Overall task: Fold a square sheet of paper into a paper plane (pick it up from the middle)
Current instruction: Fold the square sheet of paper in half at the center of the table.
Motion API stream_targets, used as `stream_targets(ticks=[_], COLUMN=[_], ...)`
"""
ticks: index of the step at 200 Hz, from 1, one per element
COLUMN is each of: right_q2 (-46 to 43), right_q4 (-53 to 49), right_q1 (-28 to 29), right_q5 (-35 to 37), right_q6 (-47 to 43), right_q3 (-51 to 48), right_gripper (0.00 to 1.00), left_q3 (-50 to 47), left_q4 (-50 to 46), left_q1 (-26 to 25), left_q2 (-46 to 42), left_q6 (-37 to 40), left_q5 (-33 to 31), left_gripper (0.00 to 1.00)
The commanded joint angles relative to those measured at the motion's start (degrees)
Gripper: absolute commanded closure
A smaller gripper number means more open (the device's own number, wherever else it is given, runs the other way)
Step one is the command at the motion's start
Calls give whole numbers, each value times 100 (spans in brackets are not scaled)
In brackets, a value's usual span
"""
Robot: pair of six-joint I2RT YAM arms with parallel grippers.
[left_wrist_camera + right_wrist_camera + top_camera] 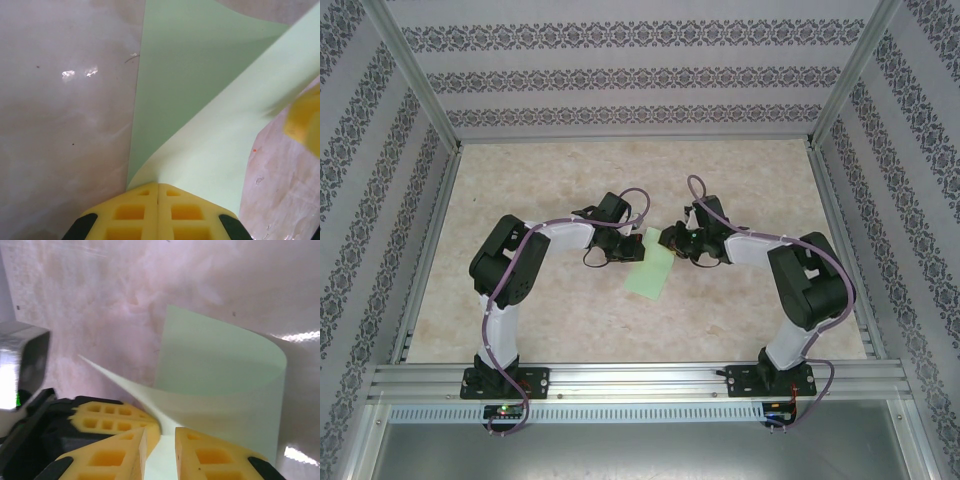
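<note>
Left gripper (158,187) clamped on one curled square sheet of paper (200,75). Right gripper (160,435) narrowly parted, just right.

- Left arm (510,262) and right arm (805,285): white links, chunky black joint housings.
- A purple cable (488,325) runs up each arm and loops out by the wrist.
- Black bases (505,380) with bolts at the foot of each.
- Left gripper (158,186): bright yellow fingers (130,214), moulded with square pockets, black rounded shoulders.
- Right gripper (160,432): same yellow pocketed fingers (210,456), black at the outer corners.
</note>
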Motion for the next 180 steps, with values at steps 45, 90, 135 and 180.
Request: stream_targets(ticks=[45, 90, 135, 180], right_q2=[426, -53, 404, 808], right_q4=[41, -368, -350, -229], right_q1=[-42, -216, -306, -325], right_q5=[-53, 42, -49, 115], right_q6=[-75, -233, -312, -318], right_q3=[-35, 356, 500, 365], right_gripper=[78, 77, 77, 77], left_q3=[-43, -56, -3, 7], left_q4=[-438, -440, -439, -473], left_q1=[-76, -73, -76, -74], left_q2=[234, 245, 240, 249], left_q6=[144, 148, 142, 160], left_q5=[-147, -160, -152, -152], left_gripper=[100, 100, 100, 100])
